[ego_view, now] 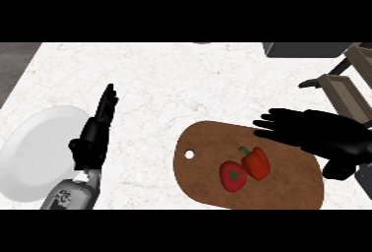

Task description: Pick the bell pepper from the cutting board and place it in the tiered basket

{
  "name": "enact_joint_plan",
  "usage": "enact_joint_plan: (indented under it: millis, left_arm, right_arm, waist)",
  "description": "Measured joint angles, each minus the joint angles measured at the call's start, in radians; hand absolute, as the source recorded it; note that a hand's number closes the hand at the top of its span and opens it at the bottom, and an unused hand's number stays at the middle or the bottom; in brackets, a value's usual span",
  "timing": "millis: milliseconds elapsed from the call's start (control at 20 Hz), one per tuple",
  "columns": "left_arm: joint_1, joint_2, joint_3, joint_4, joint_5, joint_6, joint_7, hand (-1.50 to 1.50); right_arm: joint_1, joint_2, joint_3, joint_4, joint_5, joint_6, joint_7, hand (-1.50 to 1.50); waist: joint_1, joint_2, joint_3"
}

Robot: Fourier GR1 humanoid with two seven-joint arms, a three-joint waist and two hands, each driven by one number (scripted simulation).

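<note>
A tomato [233, 176] crowds the bell pepper [256, 162] from the left; the cutting board [291, 183] right of it lies bare.

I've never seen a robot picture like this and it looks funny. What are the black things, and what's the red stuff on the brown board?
You are looking down from the robot's head at a kitchen counter. The two black things are its hands. The left hand rests at the left, fingers up, by the edge of a white plate. The right hand is open above the far right part of the brown cutting board. On the board lie a red bell pepper and, right next to it, a round red thing with a green star on top, probably a tomato. Neither hand holds anything. The grey shelves at the top right are the tiered basket, where the pepper should go.
</note>
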Motion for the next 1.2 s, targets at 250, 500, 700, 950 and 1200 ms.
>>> enact_joint_plan:
  millis: [250,500,700,950,1200]
  left_arm:
    - [0.014,-0.008,0.015,-0.017,-0.015,-0.015,0.005,0.0]
    - [0.017,-0.027,0.024,-0.013,-0.035,-0.022,0.005,0.0]
    - [-0.003,-0.029,0.048,-0.002,-0.036,-0.044,0.01,0.0]
    - [0.014,-0.04,0.049,-0.043,-0.053,-0.053,0.035,0.0]
    - [0.028,-0.058,0.05,-0.048,-0.078,-0.057,0.038,0.0]
  right_arm:
    - [0.002,0.013,0.009,0.037,0.016,-0.027,-0.044,-1.5]
    - [0.011,0.02,0.014,0.041,0.026,-0.031,-0.057,-1.5]
    - [0.001,0.052,0.041,0.063,0.048,-0.024,-0.043,-1.5]
    - [-0.026,0.111,0.07,0.1,0.081,-0.01,-0.014,-1.5]
    - [-0.013,0.144,0.093,0.094,0.118,0.003,0.009,-1.5]
  waist:
    - [-0.001,0.0,0.0]
    - [-0.002,0.0,0.0]
    - [-0.002,0.0,0.0]
    - [0.0,0.0,0.0]
    - [-0.001,-0.001,0.0]
